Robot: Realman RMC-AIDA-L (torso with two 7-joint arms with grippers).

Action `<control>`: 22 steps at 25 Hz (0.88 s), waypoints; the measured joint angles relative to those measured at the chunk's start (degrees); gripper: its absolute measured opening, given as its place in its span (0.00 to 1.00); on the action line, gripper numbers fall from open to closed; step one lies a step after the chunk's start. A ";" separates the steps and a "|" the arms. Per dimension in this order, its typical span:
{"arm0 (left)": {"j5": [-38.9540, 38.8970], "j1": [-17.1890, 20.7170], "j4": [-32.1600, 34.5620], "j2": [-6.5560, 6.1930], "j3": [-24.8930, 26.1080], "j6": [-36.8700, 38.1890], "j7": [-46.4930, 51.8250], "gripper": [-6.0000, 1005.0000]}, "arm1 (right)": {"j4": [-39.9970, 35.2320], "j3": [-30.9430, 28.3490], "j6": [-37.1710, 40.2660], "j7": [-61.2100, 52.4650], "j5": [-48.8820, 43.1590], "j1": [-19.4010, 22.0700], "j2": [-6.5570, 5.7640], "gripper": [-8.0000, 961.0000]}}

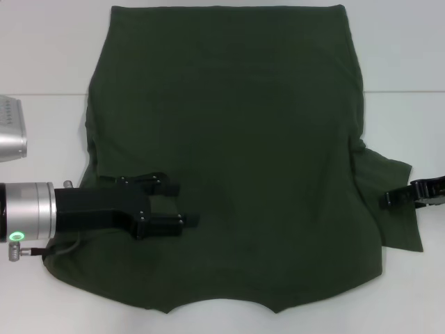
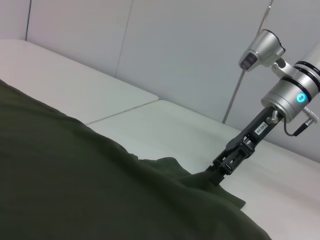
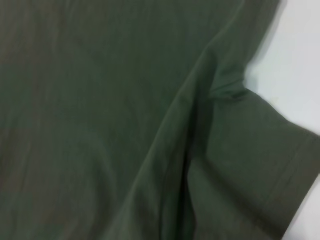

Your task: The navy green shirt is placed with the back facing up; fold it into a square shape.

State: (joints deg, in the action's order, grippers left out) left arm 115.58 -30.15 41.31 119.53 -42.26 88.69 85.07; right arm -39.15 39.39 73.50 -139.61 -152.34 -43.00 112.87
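Observation:
The navy green shirt [image 1: 236, 146] lies flat, plain back up, with its neckline at the near edge. My left gripper [image 1: 179, 204] is open just above the shirt's near-left part, fingers pointing toward the middle; my arm covers part of the left sleeve. My right gripper [image 1: 386, 199] is at the right sleeve [image 1: 396, 223], its tip touching the cloth. The left wrist view shows the right gripper [image 2: 218, 172] at the sleeve's edge. The right wrist view shows the shirt's creased cloth [image 3: 125, 120] and sleeve [image 3: 260, 165].
The shirt rests on a white table [image 1: 42, 62]. A silver camera is mounted on the left arm. A pale wall [image 2: 190, 45] rises behind the table on the right arm's side.

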 joint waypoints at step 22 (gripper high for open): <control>0.09 0.17 -0.01 -0.06 0.04 0.08 0.10 0.80 | 0.51 3.95 -0.35 -1.43 -0.42 -0.43 -0.37 0.18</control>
State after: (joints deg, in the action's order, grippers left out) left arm 115.67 -29.97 41.31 119.47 -42.23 88.77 85.17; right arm -38.64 43.34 73.15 -141.05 -152.76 -43.42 112.51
